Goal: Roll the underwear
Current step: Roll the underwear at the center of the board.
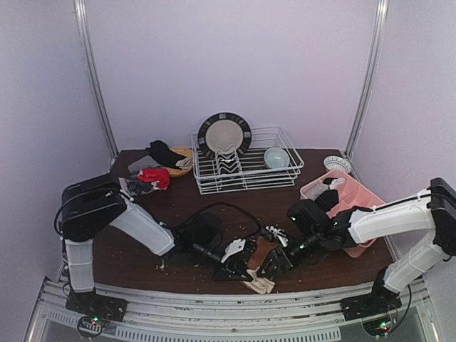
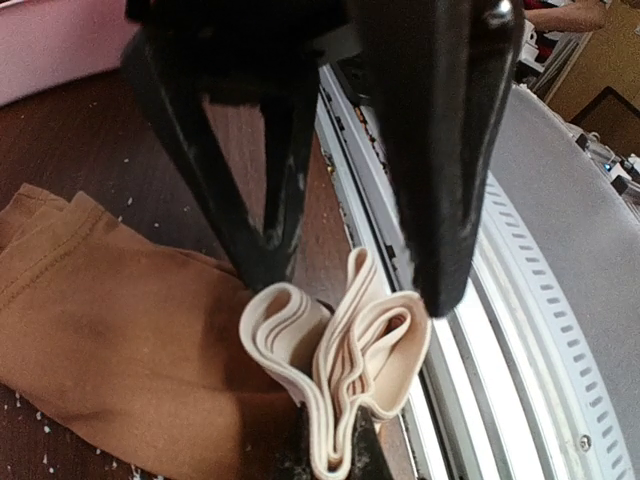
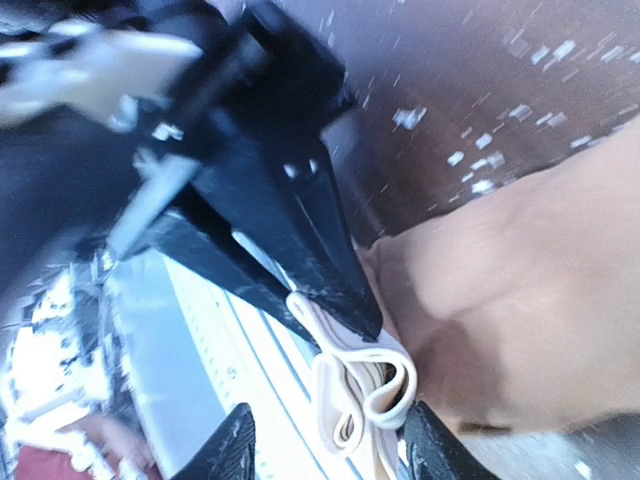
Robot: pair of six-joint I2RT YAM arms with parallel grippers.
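A brown underwear (image 1: 261, 283) with a pale folded waistband (image 2: 370, 340) lies at the table's front edge. My left gripper (image 2: 330, 455) is shut on that waistband, pinching its stacked folds. In the right wrist view, the left fingers (image 3: 300, 230) clamp the pale band (image 3: 365, 385) from above. My right gripper (image 3: 332, 445) stands open, its tips on either side of the band, next to the brown cloth (image 3: 520, 290). From the top, the left gripper (image 1: 244, 265) and the right gripper (image 1: 275, 266) meet over the garment. More underwear, black (image 1: 162, 151) and red (image 1: 155, 177), is piled at the back left.
A white dish rack (image 1: 246, 171) with a plate (image 1: 224, 134) and a bowl (image 1: 276, 157) stands at the back. A pink tray (image 1: 349, 214) sits at the right with a black item (image 1: 328, 198) in it. The metal rail (image 2: 540, 330) runs just past the table's front edge.
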